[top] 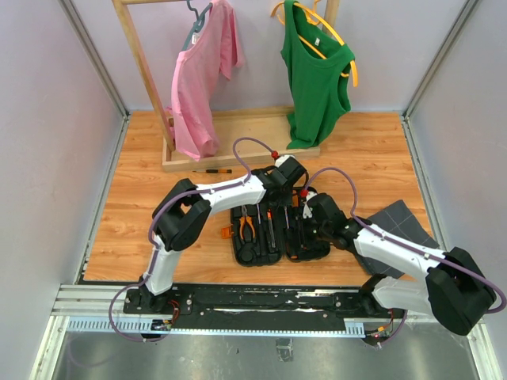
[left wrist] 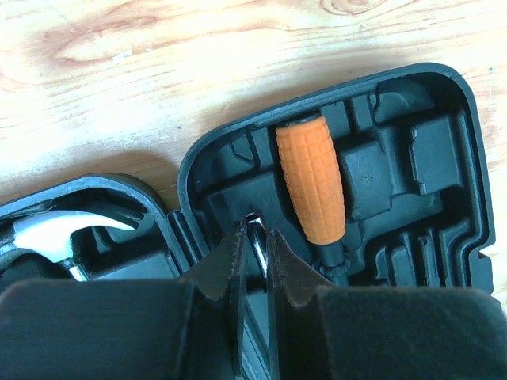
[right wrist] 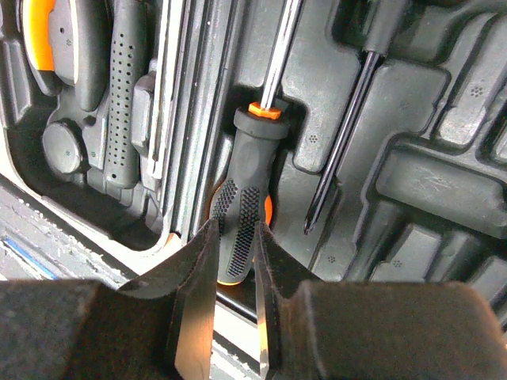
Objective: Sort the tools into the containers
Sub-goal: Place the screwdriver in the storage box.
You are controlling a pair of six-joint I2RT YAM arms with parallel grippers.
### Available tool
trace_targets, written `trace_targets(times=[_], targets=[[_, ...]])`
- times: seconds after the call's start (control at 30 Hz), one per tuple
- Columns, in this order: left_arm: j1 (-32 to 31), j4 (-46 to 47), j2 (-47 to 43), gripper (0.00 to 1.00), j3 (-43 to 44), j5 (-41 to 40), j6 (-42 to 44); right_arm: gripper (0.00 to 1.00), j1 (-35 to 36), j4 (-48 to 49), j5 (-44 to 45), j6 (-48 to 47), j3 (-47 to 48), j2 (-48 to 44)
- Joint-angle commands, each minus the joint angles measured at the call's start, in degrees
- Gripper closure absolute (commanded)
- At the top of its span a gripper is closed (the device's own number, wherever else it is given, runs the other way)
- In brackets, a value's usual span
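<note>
The black tool case (top: 255, 255) lies open mid-table. My left gripper (left wrist: 254, 237) is shut on a thin shiny metal screwdriver shaft (left wrist: 258, 241) over the case's far half (left wrist: 444, 103), beside an orange-handled screwdriver (left wrist: 310, 182) lying in a slot. A hammer head (left wrist: 59, 229) shows in the other half. My right gripper (right wrist: 235, 237) is shut on the handle of a black-and-orange screwdriver (right wrist: 245, 186) lying in the case. A thin dark screwdriver (right wrist: 341, 134), orange-handled pliers (right wrist: 47, 39) and a black dotted handle (right wrist: 123, 103) rest in slots nearby.
A dark grey flat tray (top: 404, 222) lies right of the case under the right arm. A wooden rack (top: 238, 150) at the back carries a pink shirt (top: 202, 79) and a green top (top: 317, 75). A pencil (top: 212, 171) lies in front of it.
</note>
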Motion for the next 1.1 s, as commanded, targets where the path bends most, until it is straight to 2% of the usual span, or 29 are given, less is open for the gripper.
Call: trace_targets(times=[0.0, 0.47, 1.07], targets=[[-0.5, -4.9, 5.9, 0.94, -1.4, 1.7, 0.6, 0.78, 0.7, -6.5, 6.9, -1.7, -1.1, 1.4], [-0.5, -7.3, 9.4, 0.96, -2.7, 2.9, 0.8, 0.79, 0.6, -9.7, 10.6, -1.5, -0.6, 2.5], [-0.5, -7.4, 12.5, 0.98, -2.9, 4.8, 1.7, 0.86, 0.6, -15.8, 16.5, 1.6, 0.5, 8.9]])
